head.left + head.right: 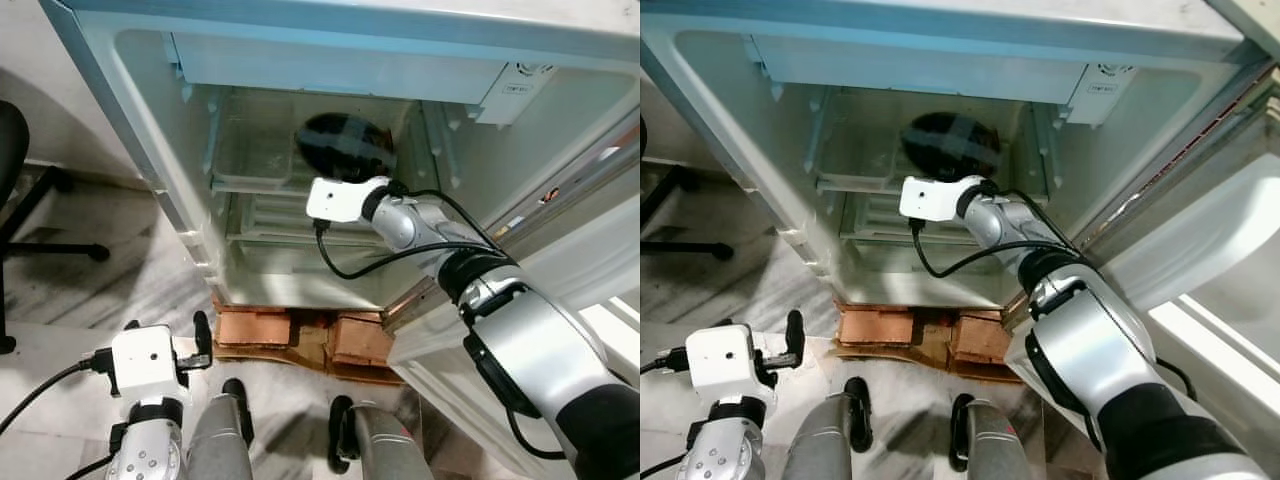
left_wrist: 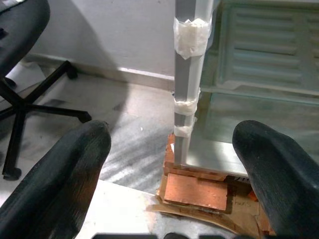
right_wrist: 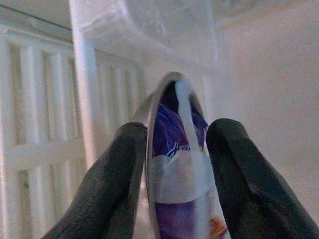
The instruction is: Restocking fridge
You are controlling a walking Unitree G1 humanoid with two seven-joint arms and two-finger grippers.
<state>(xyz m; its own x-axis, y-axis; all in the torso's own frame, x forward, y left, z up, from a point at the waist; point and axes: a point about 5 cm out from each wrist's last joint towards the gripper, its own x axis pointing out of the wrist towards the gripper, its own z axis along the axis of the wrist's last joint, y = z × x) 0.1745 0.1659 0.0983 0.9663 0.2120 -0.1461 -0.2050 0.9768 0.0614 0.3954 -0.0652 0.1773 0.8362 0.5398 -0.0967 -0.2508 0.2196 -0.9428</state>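
Fridge [image 1: 130, 110] open, raised on bricks [image 1: 255, 330] on the floor; dark rounded packet [image 1: 345, 140] far inside, at the level of the glass shelf [image 1: 250, 170], pinched by the right tool [image 3: 177, 199] with fingers [image 3: 119, 189] closed on either side of its thin edge. Best done by easing forward until the packet sits flat and fully supported on the shelf, then parting fingers and backing straight out, clear of the cable [image 1: 350, 270] and shelf lip. Packet glossy, purple and white printed film, stiff-rimmed and unlikely to slump if released tilted. Left tool [image 2: 169, 169] spread wide, idle low by the fridge corner, holding nothing
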